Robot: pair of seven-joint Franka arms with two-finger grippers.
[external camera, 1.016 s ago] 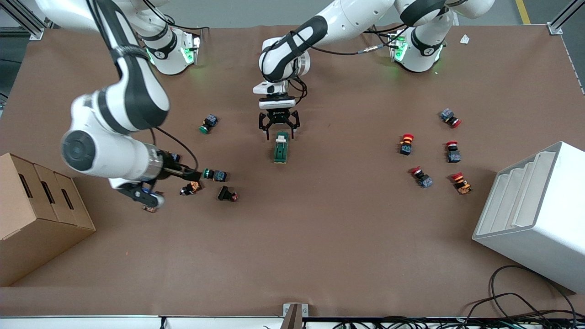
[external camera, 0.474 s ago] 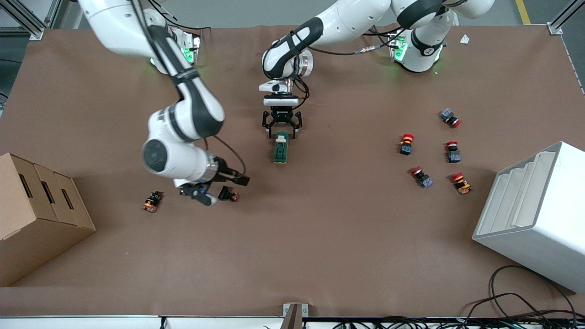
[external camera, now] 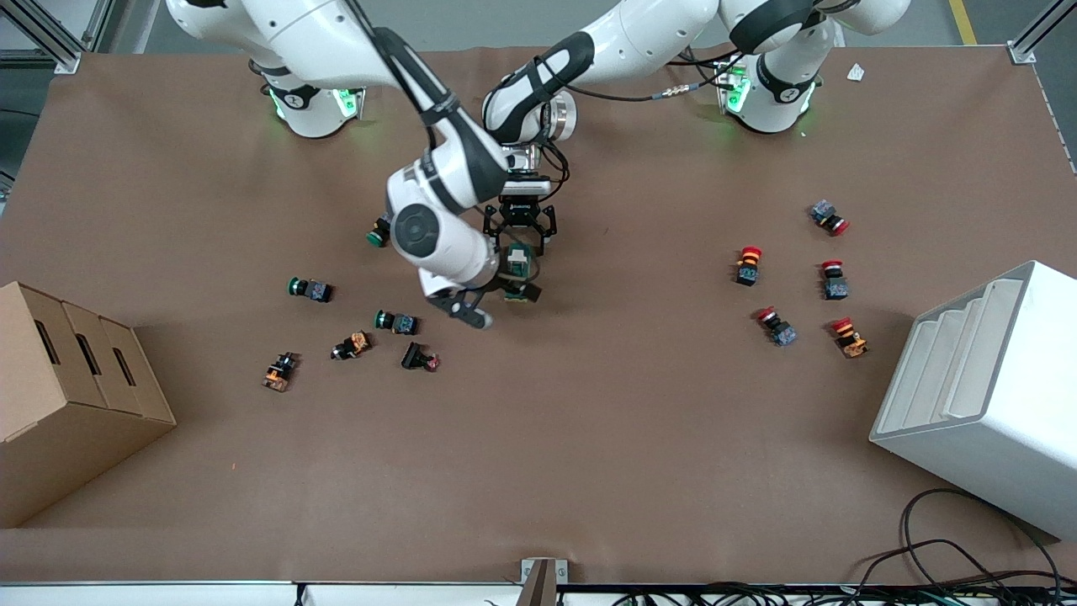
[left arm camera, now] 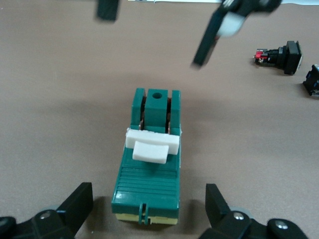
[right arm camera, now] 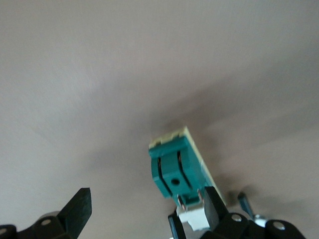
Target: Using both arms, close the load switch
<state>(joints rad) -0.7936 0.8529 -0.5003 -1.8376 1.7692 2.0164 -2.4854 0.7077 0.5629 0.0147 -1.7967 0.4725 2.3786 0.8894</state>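
The load switch [external camera: 519, 271] lies flat on the brown desk [external camera: 589, 438], about in the middle between the two arm bases, with its white lever [left arm camera: 152, 146] across the green body. The left end effector [external camera: 517, 242] stands low over the end of the switch that is farther from the front camera, and its fingers [left arm camera: 75, 204] are spread wide, one on each side of the body, not touching it. The right end effector [external camera: 492, 295] is at the nearer end of the switch, coming from the right arm's side, also with its fingers [right arm camera: 79, 209] apart and nothing between them. I think the step now is to take position on the switch. To do it well, one arm should grip the green body squarely to keep it from sliding, and the other should push only the lever, slowly, along the length of the body
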